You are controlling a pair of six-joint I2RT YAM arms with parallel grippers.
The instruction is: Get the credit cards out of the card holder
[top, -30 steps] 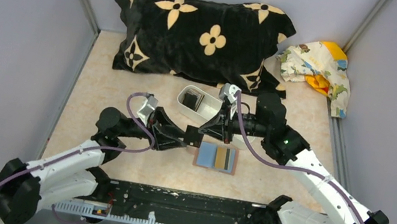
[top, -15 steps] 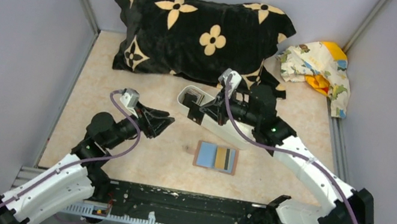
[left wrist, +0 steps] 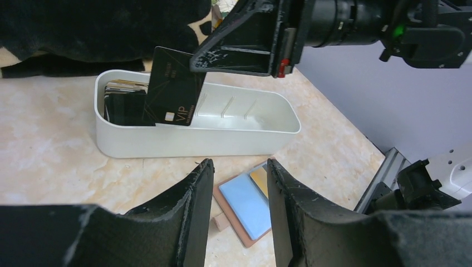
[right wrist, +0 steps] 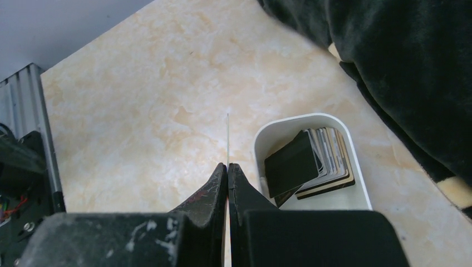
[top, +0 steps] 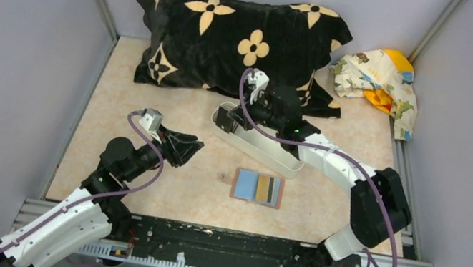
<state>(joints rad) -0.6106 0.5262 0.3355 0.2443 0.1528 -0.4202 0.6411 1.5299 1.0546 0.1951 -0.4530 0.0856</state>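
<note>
right claw (right wrist: 227, 167) clenched on one black card (left wrist: 172, 94) over white tray (left wrist: 195, 142) end, stack of cards (right wrist: 320, 158) below it, left claw (left wrist: 238, 165) released, empty, one open wallet (top: 245, 184) on bench (top: 173, 105) ahead of it, two cards (top: 262, 188) inside

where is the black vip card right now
Left wrist view: the black card hangs pinched in the right gripper, at the white tray's left end.
</note>
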